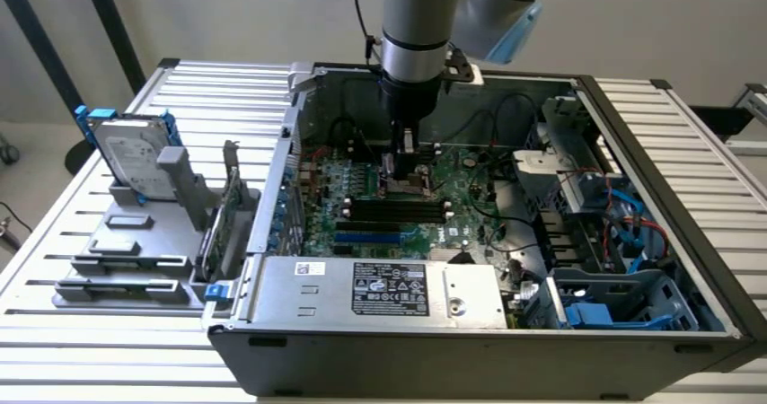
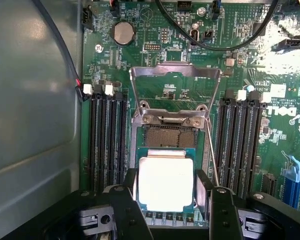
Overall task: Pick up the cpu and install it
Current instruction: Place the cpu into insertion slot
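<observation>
on the exterior view's left, the slatted bench [image 1: 72, 350] carries a grey fixture [image 1: 132, 242] that props a hard drive [image 1: 120, 157] in its blue frame upright, probably so that parts stand where they can be reached from above. just beside it sits the open computer case [image 1: 480, 359], lying on its side so that the motherboard [image 1: 468, 197] faces up. the arm [image 1: 414, 27] comes straight down into the case, and its hand [image 1: 405, 157] hangs low over the middle of the board. nearer the camera the power supply [image 1: 383, 287] lies flat along the case edge. on the exterior view's right stands the drive cage [image 1: 612, 301] with blue cables.

in the wrist view, one bank of memory slots [image 2: 107, 140] runs beside the socket [image 2: 170, 135]. the load plate [image 2: 175, 70] is swung back and the lever [image 2: 212, 150] is released, which leaves the contacts bare to receive the chip. the hand [image 2: 167, 175] is set wide, and its fingers [image 2: 125, 210] press on two opposite edges of the cpu [image 2: 166, 180]. the chip is level with its metal top up and covers the nearer part of the socket. i judge it is gripped by its sides so that its underside is free. whether it already rests on the contacts i cannot tell. a second bank of slots [image 2: 240, 145] lies on the far side.
</observation>
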